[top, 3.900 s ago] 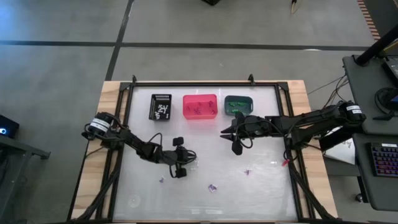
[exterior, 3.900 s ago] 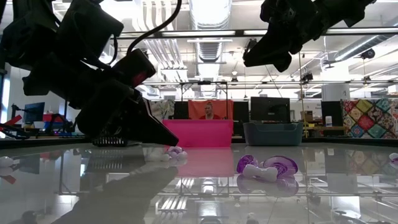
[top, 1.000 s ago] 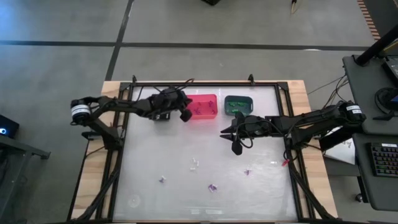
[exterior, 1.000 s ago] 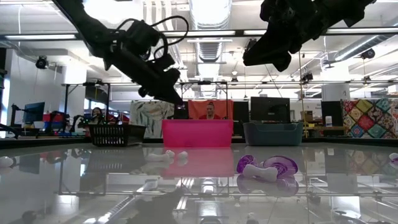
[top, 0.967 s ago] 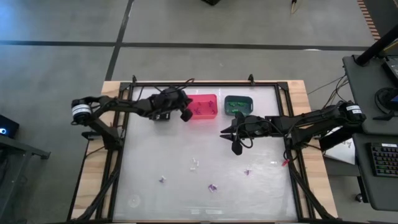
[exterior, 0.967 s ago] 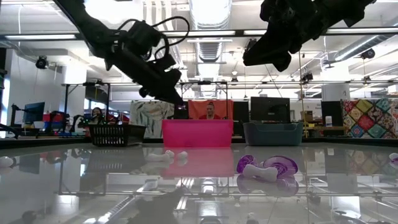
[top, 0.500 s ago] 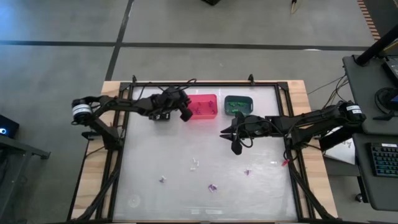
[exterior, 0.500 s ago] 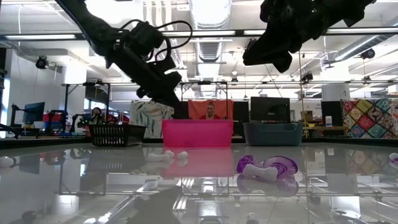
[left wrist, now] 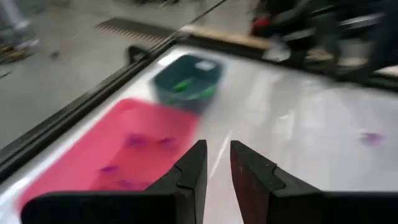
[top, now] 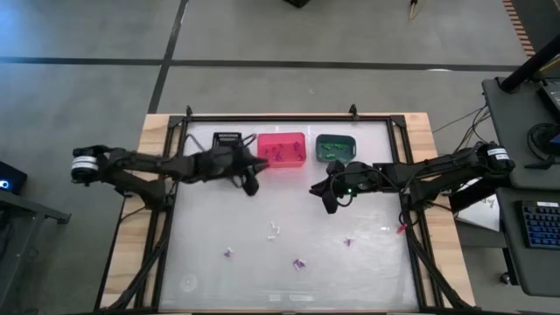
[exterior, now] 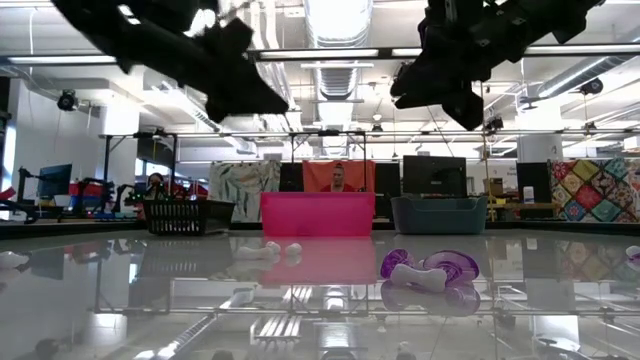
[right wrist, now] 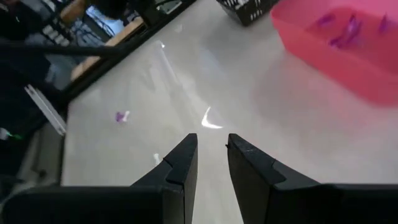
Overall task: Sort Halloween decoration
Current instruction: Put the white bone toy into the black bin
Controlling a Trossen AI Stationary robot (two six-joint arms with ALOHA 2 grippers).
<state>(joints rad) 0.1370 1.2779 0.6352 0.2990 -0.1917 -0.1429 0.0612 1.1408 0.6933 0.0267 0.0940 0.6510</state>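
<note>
Small Halloween trinkets lie on the glass table: a white one point(top: 274, 232) and purple ones point(top: 227, 253), point(top: 298, 263), point(top: 347, 241). Purple pieces lie in the pink bin point(top: 282, 138), green ones in the teal bin point(top: 334, 140). My left gripper point(top: 250, 185) hangs above the table just near of the gap between the black bin point(top: 226, 138) and the pink bin. In the left wrist view its fingers point(left wrist: 216, 167) stand slightly apart with nothing between them. My right gripper point(top: 325, 199) hovers near of the teal bin, open and with nothing in it point(right wrist: 211, 160).
The three bins stand in a row along the far edge inside the black frame point(top: 289, 117). In the low view a purple trinket point(exterior: 425, 268) and a white one point(exterior: 268, 250) lie in the foreground. Bare glass stretches between the bins and the scattered trinkets.
My left gripper has moved forward over the table toward the black and pink bins, rising clearly. My right gripper has stayed in place and rolled about its own axis. The trinkets on the table have not moved.
</note>
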